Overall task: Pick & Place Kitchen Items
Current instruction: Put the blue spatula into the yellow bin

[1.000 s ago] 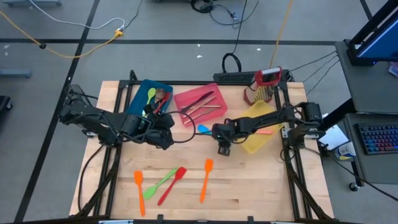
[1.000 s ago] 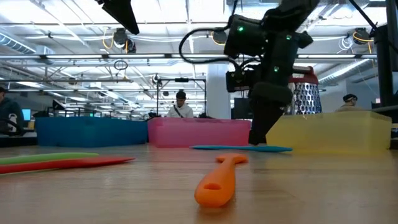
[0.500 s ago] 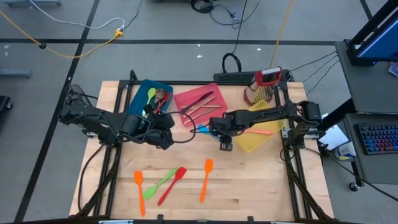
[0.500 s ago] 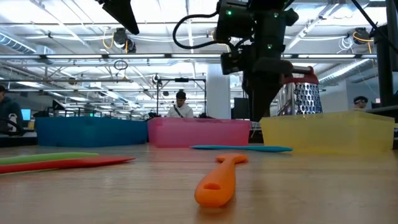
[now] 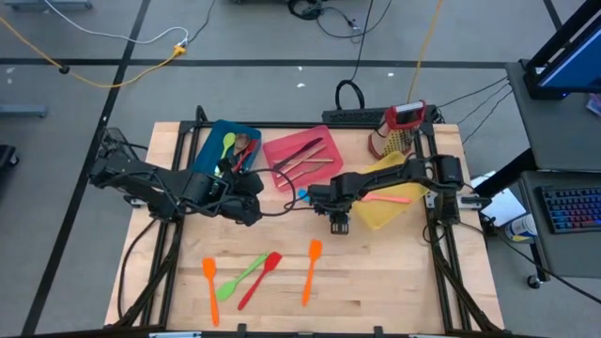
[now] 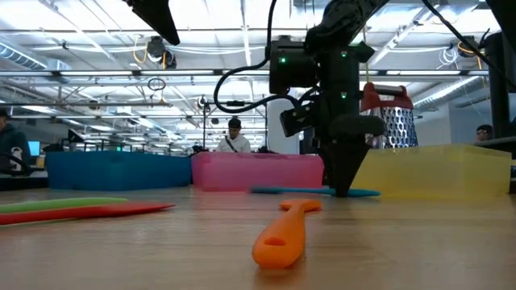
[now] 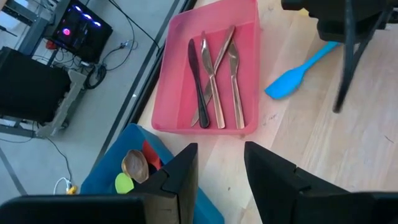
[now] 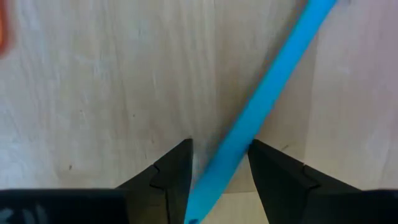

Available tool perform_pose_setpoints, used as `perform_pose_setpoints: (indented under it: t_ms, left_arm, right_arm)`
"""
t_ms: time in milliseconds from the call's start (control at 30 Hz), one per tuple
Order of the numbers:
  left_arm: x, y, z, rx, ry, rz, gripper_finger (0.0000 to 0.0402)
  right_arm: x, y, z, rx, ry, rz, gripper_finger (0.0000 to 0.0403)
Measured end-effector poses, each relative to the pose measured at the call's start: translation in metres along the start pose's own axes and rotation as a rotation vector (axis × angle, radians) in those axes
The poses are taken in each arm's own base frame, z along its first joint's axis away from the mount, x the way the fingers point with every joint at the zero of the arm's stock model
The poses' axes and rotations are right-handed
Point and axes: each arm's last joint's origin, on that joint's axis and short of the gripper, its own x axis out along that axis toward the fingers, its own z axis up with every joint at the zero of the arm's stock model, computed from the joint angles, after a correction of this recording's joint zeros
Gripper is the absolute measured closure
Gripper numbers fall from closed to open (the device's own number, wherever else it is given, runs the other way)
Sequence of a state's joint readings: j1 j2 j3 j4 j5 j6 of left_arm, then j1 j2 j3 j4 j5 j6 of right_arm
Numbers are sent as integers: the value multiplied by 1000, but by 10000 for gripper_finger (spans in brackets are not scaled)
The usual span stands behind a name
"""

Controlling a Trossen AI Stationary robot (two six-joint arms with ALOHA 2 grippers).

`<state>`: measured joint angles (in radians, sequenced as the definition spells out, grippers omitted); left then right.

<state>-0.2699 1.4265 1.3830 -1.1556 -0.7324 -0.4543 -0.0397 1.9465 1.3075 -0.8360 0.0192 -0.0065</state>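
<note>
1. I work on a wooden table [image 5: 376,282] with three bins along the far side: a blue bin [image 5: 208,141], a pink bin [image 5: 329,139] and a yellow bin [image 5: 399,211]. A metal grater [image 5: 399,131] stands behind the yellow one
2. The left arm waits just in front of the blue bin. Its left gripper [image 7: 219,180] has the fingers apart with nothing between them, and it looks toward the pink bin, where copper and black cutlery [image 7: 214,78] lies
3. The step in hand, as I judge it, is the pick of the blue spatula [image 5: 302,195]. It lies flat on the table in front of the pink bin, beside the yellow bin
4. The right gripper [image 5: 336,218] is down at this spatula. In the right wrist view its fingers [image 8: 171,174] stand open, one on each side of the blue handle, which crosses the gap at a slant. I see no grip on it
5. I think the next move calls for going fully down to the wood, closing on the thin handle, and then a lift. The slant may make the handle slip or turn
6. Four more utensils wait near the front edge: an orange spatula [image 5: 208,282], a green spoon [image 5: 239,279], a red spatula [image 5: 261,277] and an orange spoon [image 5: 310,272]
</note>
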Motion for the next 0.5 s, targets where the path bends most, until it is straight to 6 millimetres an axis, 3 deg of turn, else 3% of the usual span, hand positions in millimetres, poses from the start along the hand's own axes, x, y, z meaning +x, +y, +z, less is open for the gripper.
perform_pose_setpoints:
  t_ms: [233, 500]
  left_arm:
    - [0, 0, 0, -4, 0, 0, 266]
    - [0, 0, 0, -8, 1, -1, 266]
  right_arm:
    - [-3, -2, -1, 8, -6, 20, 254]
    - [-4, 15, -14, -12, 117, 12, 309]
